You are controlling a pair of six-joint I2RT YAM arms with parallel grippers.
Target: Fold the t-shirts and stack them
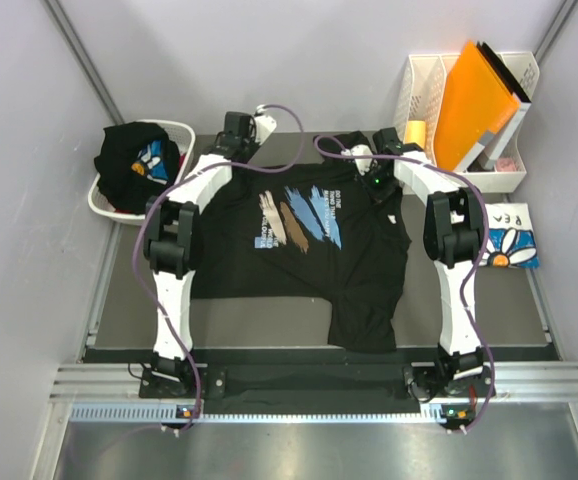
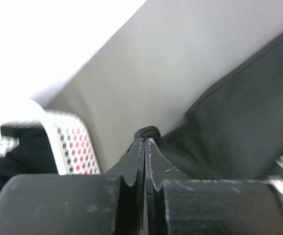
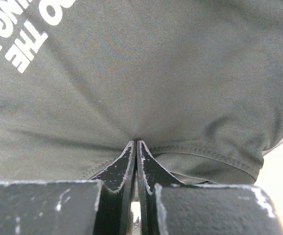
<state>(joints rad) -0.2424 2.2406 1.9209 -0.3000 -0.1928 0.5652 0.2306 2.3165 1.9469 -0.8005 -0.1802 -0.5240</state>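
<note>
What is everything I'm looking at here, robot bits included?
Table: one, grey, under everything.
Spread t-shirt: one, black with streaky print, flat on the table.
Basket: one, white, far left.
Crumpled t-shirt: at least one, black, in the basket.
Folded t-shirt: one, white with daisy, table's right edge.
Rack: one, white, far right.
Folder: one, orange, in the rack.
Arms: two, white, near edge.
Left gripper: one, black, shut on the spread t-shirt.
Right gripper: one, black, likewise shut on it.
</note>
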